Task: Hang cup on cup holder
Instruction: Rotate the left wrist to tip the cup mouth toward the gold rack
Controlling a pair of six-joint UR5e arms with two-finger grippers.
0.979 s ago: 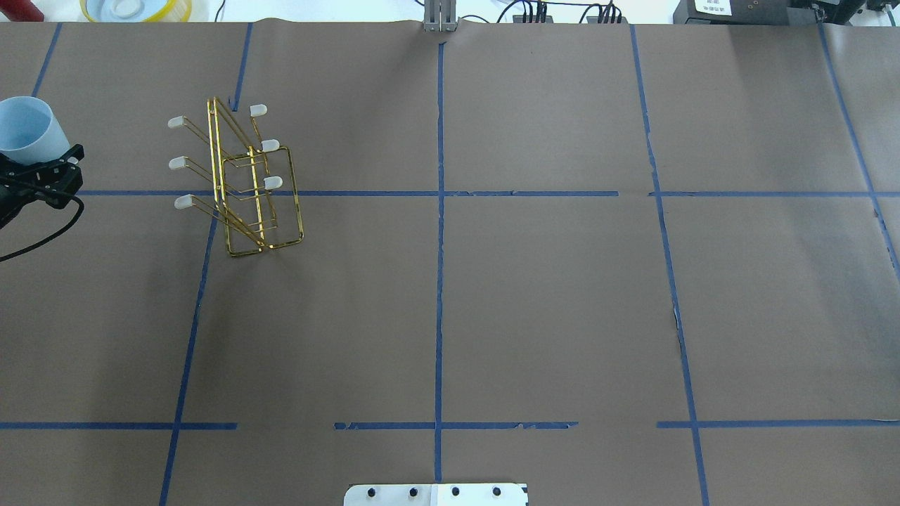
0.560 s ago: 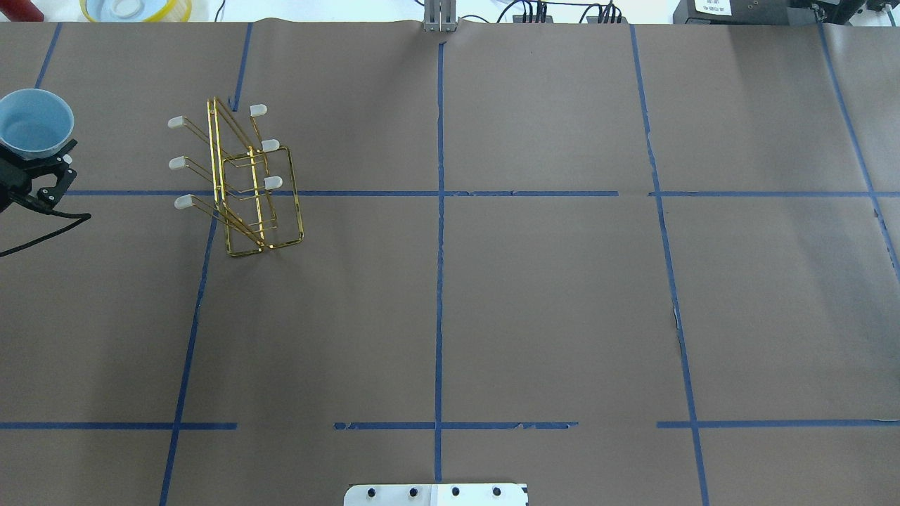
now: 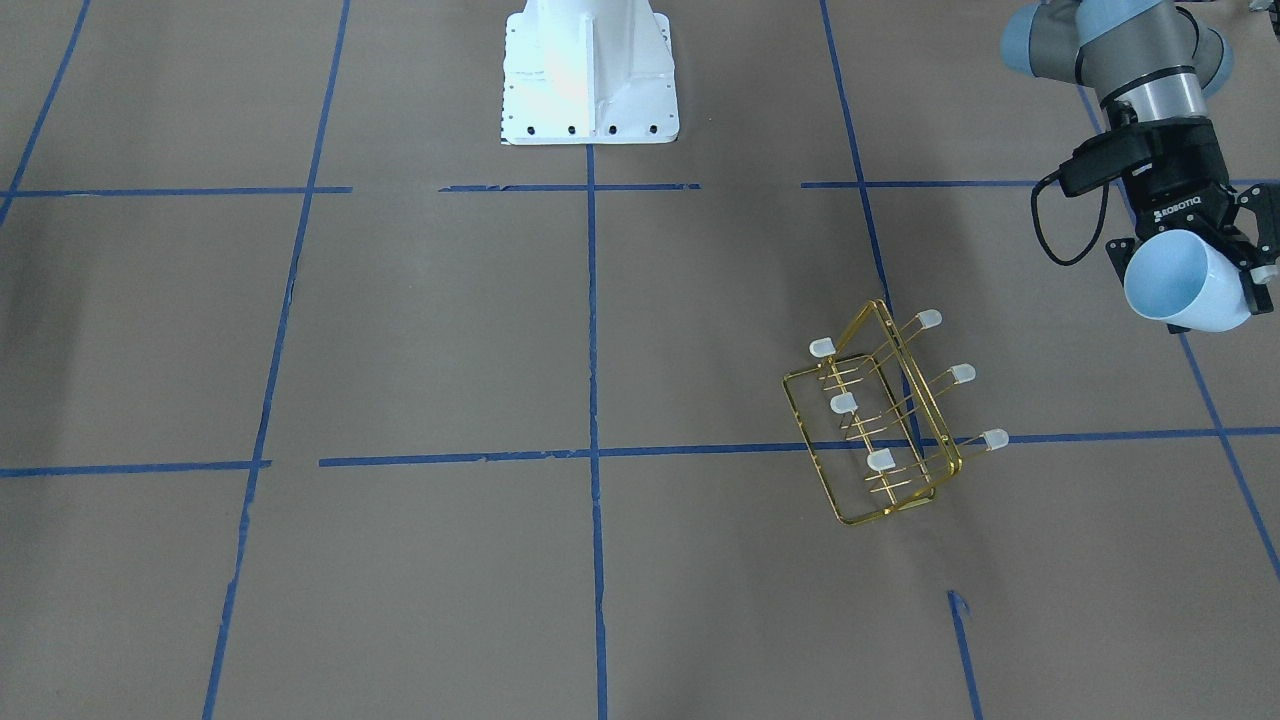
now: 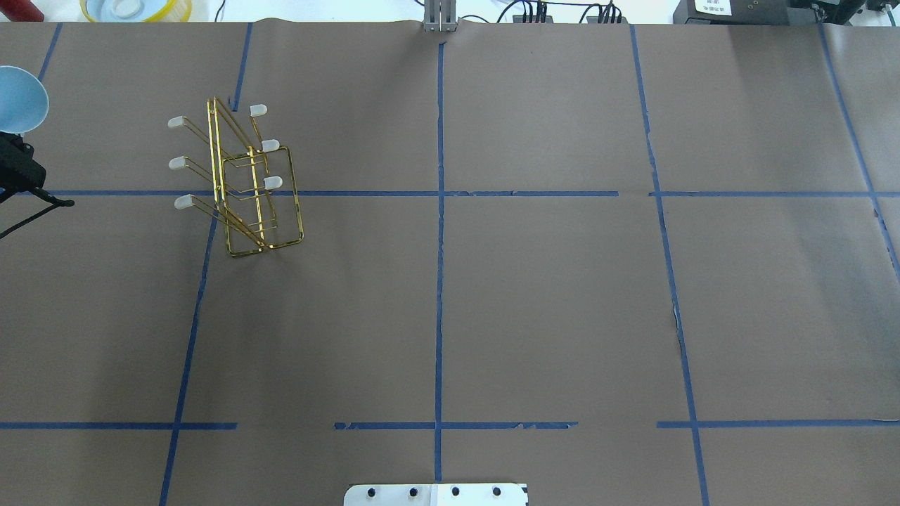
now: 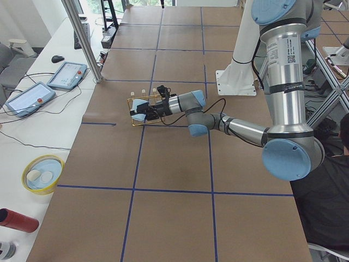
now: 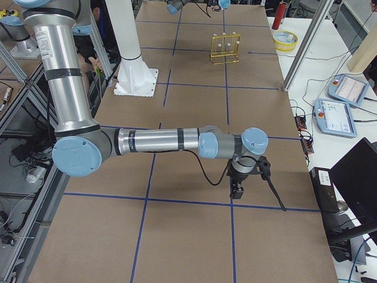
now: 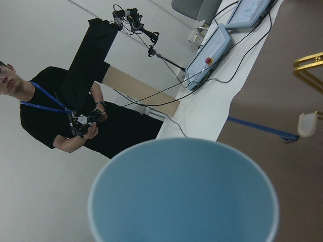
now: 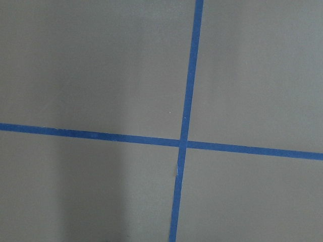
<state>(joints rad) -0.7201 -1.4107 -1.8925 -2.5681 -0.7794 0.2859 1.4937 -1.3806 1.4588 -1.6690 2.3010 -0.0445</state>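
The cup point(image 3: 1185, 288) is a pale blue tumbler held in my left gripper point(image 3: 1190, 262), which is shut on it, well above the table and tilted on its side. In the overhead view the cup point(image 4: 20, 98) is at the far left edge, left of the cup holder point(image 4: 246, 183). The cup holder point(image 3: 880, 425) is a gold wire rack with white-capped prongs, standing apart from the cup. The cup's mouth fills the left wrist view point(image 7: 184, 194), with a prong cap point(image 7: 307, 124) at the right. My right gripper point(image 6: 237, 190) hangs low over the table far from both; I cannot tell if it is open.
The robot's white base point(image 3: 588, 70) is at the table's near edge. A yellow-rimmed dish point(image 4: 137, 8) and a red cylinder point(image 5: 16, 220) lie off the far-left corner. Teach pendants point(image 5: 68, 73) and a person point(image 7: 60, 116) are beyond the far edge.
My left gripper has swung the cup up and farther left, toward the view's edge, and turned it so its mouth faces the overhead camera. The rack has not moved.
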